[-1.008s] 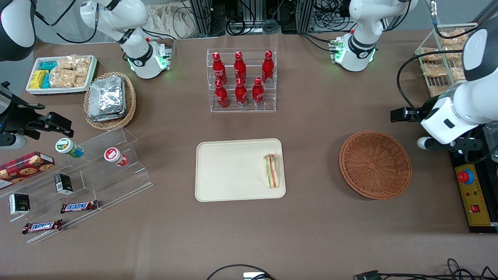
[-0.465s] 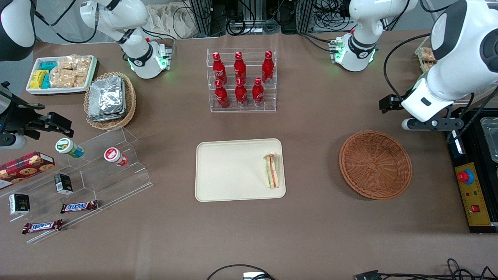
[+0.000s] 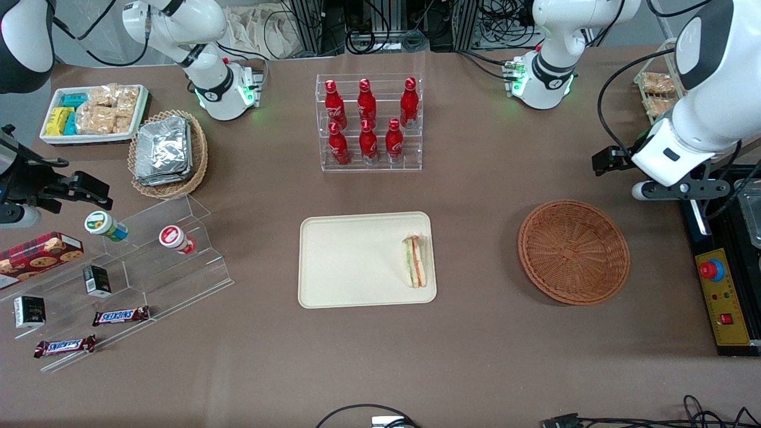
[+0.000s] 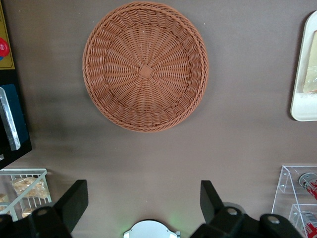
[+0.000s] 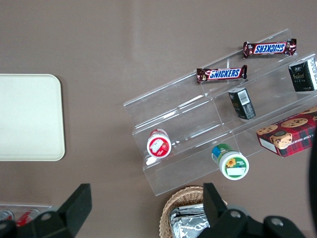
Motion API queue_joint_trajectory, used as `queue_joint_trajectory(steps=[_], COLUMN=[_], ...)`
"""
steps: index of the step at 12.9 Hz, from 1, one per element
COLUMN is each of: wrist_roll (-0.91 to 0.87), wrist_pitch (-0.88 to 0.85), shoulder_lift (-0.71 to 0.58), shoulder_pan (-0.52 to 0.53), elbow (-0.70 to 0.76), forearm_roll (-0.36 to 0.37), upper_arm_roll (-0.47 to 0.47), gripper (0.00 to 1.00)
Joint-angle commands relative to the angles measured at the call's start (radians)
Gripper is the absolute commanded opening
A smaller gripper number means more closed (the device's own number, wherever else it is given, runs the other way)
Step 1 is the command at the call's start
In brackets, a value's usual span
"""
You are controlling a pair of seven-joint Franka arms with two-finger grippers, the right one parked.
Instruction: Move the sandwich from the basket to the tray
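Note:
The sandwich [image 3: 415, 261], a wrapped white wedge with orange and green layers, lies on the cream tray [image 3: 351, 261], close to the tray's short rim that faces the basket. The round reddish-brown basket [image 3: 574, 251] sits empty on the table, toward the working arm's end. My left gripper [image 3: 681, 189] hangs above the table beside the basket, a little farther from the front camera than it. In the left wrist view its two dark fingers [image 4: 74, 201] stand wide apart around bare tablecloth, the gripper [image 4: 142, 198] open and holding nothing, with the basket [image 4: 145, 66] and a tray corner [image 4: 302, 106] in sight.
A clear rack of red bottles [image 3: 368, 122] stands farther back than the tray. A control box with a red button [image 3: 722, 294] and a wire rack of snacks [image 3: 657, 95] sit beside the gripper. A tiered acrylic shelf [image 3: 119, 267] and foil-pack basket [image 3: 168, 153] lie toward the parked arm's end.
The left arm shifted slightly sideways and a touch down. Sandwich, tray and basket have not moved.

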Motion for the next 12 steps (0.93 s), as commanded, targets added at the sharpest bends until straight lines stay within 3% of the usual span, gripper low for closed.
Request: queue_joint_trajectory(steps=[1,12], wrist_roll=[0.008,-0.003], wrist_pitch=[0.009,0.025], shoulder_lift=[-0.006,-0.005], shoulder_pan=[-0.018,-0.015], elbow=[-0.003,-0.002], forearm_roll=[0.006,-0.005], upper_arm_roll=[0.015,0.015], gripper=[1.00,1.00])
